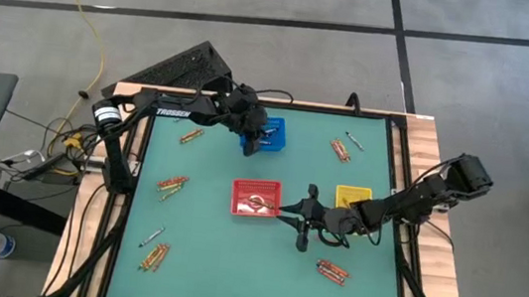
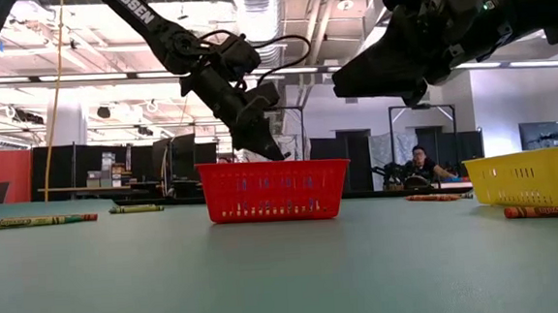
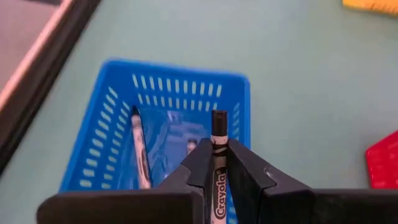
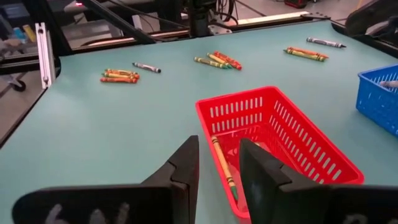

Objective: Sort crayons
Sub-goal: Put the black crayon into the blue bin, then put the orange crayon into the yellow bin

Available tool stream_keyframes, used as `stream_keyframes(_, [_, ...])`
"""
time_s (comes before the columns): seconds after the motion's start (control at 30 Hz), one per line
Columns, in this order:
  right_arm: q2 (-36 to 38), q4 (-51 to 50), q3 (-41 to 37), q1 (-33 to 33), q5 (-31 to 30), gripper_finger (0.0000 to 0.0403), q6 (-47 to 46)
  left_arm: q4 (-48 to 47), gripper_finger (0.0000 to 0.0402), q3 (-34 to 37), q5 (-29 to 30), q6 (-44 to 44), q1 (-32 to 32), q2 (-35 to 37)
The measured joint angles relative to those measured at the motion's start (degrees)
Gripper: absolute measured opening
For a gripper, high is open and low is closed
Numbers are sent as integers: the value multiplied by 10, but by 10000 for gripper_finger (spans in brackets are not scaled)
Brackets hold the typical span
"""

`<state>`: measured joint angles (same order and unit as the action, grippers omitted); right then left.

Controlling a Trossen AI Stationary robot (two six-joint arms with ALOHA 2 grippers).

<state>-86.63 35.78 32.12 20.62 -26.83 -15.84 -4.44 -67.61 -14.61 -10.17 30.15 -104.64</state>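
one dark crayon [image 3: 218,163] is sitting pinched upright in the left gripper [image 3: 216,163] over the blue basket [image 3: 112,124], so its jaws should be spreading only while centred there, while the right gripper [image 4: 216,163], jaws spread and empty, is hovering at the red basket [image 4: 323,155].

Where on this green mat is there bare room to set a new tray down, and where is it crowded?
The near edge of the mat is bare between the crayon pile on the left and the pile on the right. It is crowded mid-mat, where the red basket, the right gripper and the yellow basket sit close.
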Motion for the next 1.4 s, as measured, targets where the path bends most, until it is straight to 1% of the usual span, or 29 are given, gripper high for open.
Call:
stream_keyframes(0.37, [0, -1, 0, 0, 0, 109, -2, -17, 97, -3, 0, -11, 0, 0])
stream_keyframes(0.47, [0, -2, 0, 0, 0, 109, -2, -60, 116, -33, 9, -14, 0, 0])
stream_keyframes(0.57, [0, -2, 0, 0, 0, 109, -2, -126, 130, -77, 23, -18, 0, 0])
stream_keyframes(0.67, [0, -5, 0, 0, 1, 109, -2, -178, 134, -115, 26, -15, 0, 0])
stream_keyframes(0.73, [6, -16, 0, 0, 18, 109, -5, -202, 134, -125, 26, -16, 0, 3])
stream_keyframes(0.8, [15, -45, 6, 0, 42, 109, -12, -223, 132, -125, 31, -24, 0, 12])
stream_keyframes(0.87, [26, -108, 26, 0, 47, 108, -27, -242, 128, -125, 44, -25, -2, 29])
stream_keyframes(0.97, [38, -250, 73, 2, 49, 107, -69, -235, 121, -93, 49, -18, -7, 75])
stream_keyframes(1.03, [39, -350, 105, 9, 49, 105, -103, -204, 115, -50, 50, -9, -15, 112])
stream_keyframes(1.1, [38, -429, 131, 22, 55, 103, -135, -164, 111, 3, 49, 5, -23, 150])
stream_keyframes(1.17, [39, -477, 146, 38, 61, 101, -165, -103, 106, 64, 50, 20, -30, 193])
stream_keyframes(1.27, [39, -523, 154, 63, 61, 100, -202, -19, 101, 146, 62, 42, -44, 248])
stream_keyframes(1.33, [39, -546, 154, 75, 62, 100, -232, 15, 99, 186, 77, 54, -51, 278])
stream_keyframes(1.4, [39, -579, 154, 85, 66, 100, -270, 30, 98, 212, 92, 63, -55, 305])
